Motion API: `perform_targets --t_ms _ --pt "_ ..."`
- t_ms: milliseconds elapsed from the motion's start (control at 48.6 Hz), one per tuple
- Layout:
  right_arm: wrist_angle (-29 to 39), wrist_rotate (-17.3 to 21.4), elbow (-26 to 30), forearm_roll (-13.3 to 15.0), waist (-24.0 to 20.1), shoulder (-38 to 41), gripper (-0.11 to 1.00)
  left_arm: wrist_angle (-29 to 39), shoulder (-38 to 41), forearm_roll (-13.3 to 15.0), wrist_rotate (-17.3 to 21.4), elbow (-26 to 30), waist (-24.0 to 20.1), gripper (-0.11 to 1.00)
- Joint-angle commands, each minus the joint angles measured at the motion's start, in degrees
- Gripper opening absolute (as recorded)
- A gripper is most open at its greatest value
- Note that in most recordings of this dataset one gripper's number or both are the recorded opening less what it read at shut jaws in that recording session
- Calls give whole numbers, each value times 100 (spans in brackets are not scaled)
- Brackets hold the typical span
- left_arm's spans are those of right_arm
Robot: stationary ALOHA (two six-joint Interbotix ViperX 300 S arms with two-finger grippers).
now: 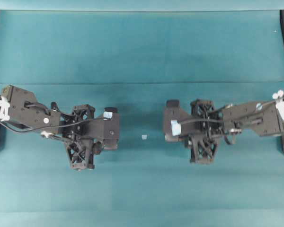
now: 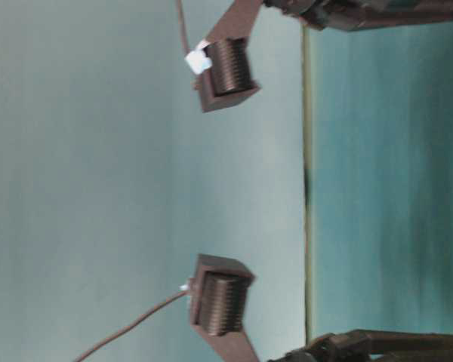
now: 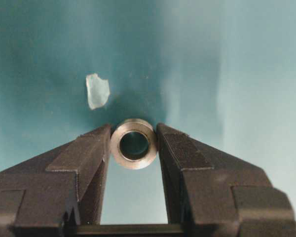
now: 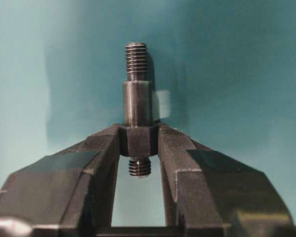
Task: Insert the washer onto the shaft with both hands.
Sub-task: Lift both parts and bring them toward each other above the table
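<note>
No readable text, labels, numbers, signs

From overhead I've got the left gripper (image 1: 114, 128) at nine o'clock and the right gripper (image 1: 166, 124) at three, well apart, facing each other. A tape scrap (image 1: 144, 137) lies on the table (image 1: 142, 52) between them. The washer (image 3: 133, 143) sits between my left fingertips; the shaft (image 4: 137, 118) stands between my right ones, pointing to twelve.

Grey-tan washer (image 3: 133, 143), dark grey threaded shaft (image 4: 137, 103), teal table (image 1: 142, 47), pale tape scrap (image 3: 96, 91).
</note>
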State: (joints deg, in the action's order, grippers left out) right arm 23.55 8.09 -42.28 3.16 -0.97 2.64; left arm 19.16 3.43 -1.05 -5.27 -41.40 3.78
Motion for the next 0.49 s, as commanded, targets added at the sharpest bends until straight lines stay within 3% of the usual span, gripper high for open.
perform_targets --t_ms 0,206,473 --pt "-132 18 44 18 -18 -229 0 -44 -202 0 0 62 0 36" --pt "-431 44 9 9 -44 -439 0 -308 -492 0 79 -62 -18 36" --pt "-1028 62 -211 9 -202 -562 0 -2224 -888 -9 26 -721 -18 36"
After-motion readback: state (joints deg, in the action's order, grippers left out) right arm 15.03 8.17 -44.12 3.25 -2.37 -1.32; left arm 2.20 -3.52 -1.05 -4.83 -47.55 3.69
